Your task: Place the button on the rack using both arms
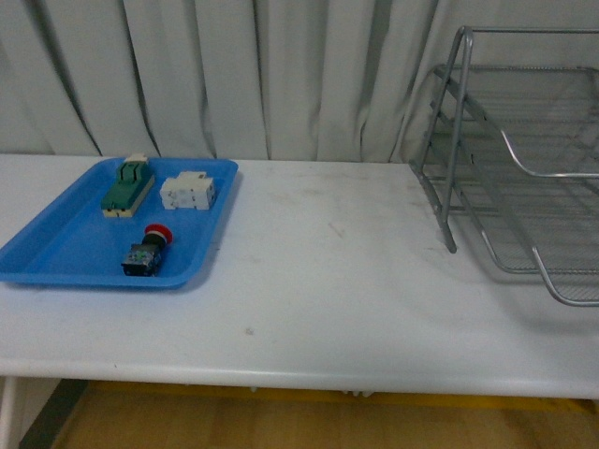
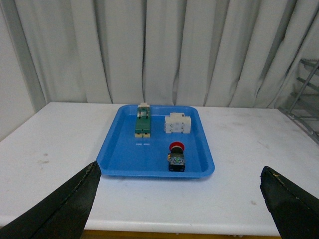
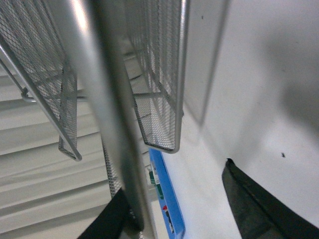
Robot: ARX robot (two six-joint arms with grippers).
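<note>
Two tools — left tool (image 2: pixel 179 170) spread wide, right tool (image 3: pixel 174 177) partly open by rack (image 3: pixel 159 74); button (image 1: pixel 149 248) lies in blue tray (image 1: pixel 56 245).

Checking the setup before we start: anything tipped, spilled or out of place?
Nothing stands out. The button lies on its side in the blue tray; the rack stands upright on the table.

A blue tray (image 1: pixel 65 245) carries a green-and-cream block (image 1: pixel 127 186) at 12 o'clock, a white block (image 1: pixel 187 192) at 2 o'clock and a red-capped, black-bodied button (image 1: pixel 147 251) at 5 o'clock, on a white table (image 1: pixel 328 290) with a silver wire-mesh rack (image 1: pixel 524 164).
</note>
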